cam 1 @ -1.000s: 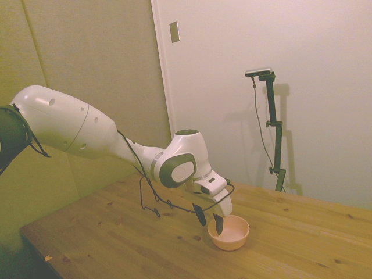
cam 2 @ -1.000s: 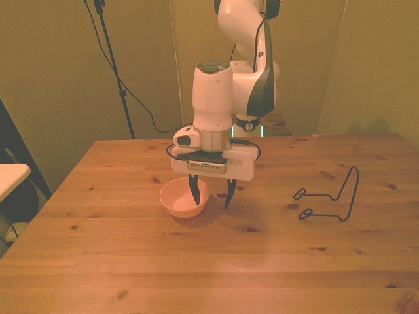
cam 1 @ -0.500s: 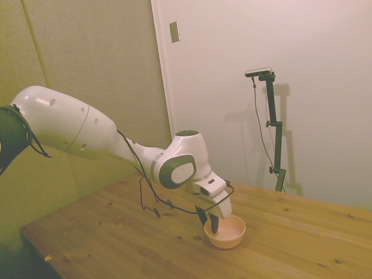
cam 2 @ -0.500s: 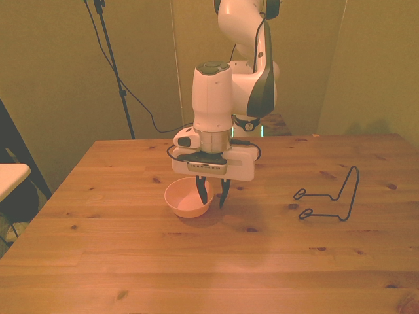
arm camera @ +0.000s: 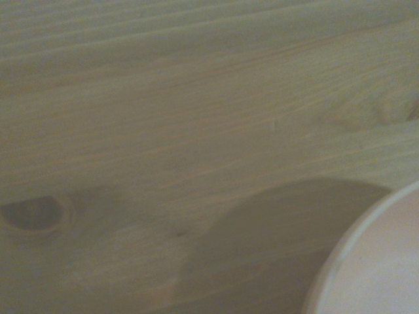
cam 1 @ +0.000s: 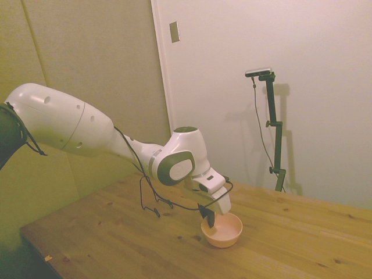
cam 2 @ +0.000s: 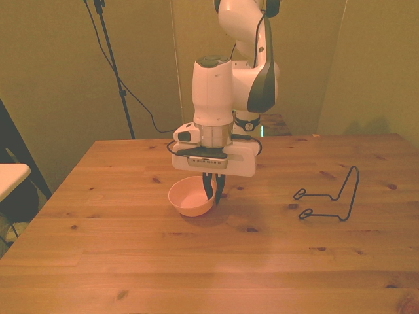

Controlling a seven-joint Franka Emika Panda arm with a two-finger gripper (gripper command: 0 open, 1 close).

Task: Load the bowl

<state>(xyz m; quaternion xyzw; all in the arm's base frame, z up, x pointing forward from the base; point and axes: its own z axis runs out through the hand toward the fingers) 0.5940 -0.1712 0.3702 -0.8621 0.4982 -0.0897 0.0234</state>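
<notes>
The salmon-pink bowl (cam 2: 190, 196) sits upright on the wooden table (cam 2: 209, 261), left of centre in the front view, and shows in the side view as the bowl (cam 1: 224, 231). My gripper (cam 2: 211, 191) has its dark fingers shut on the bowl's rim, on the side toward the front view's right. In the side view the gripper (cam 1: 209, 220) pinches the far rim. The wrist view catches only an edge of the bowl (arm camera: 380, 268) and its shadow on the wood.
A thin black wire rack (cam 2: 330, 196) rests on the table toward the front view's right, well apart from the bowl. A white surface edge (cam 2: 10, 176) pokes in at the front view's left, beyond the table.
The fingers have closed from wide apart onto the bowl's rim. The bowl has slid a little toward the front view's right.
</notes>
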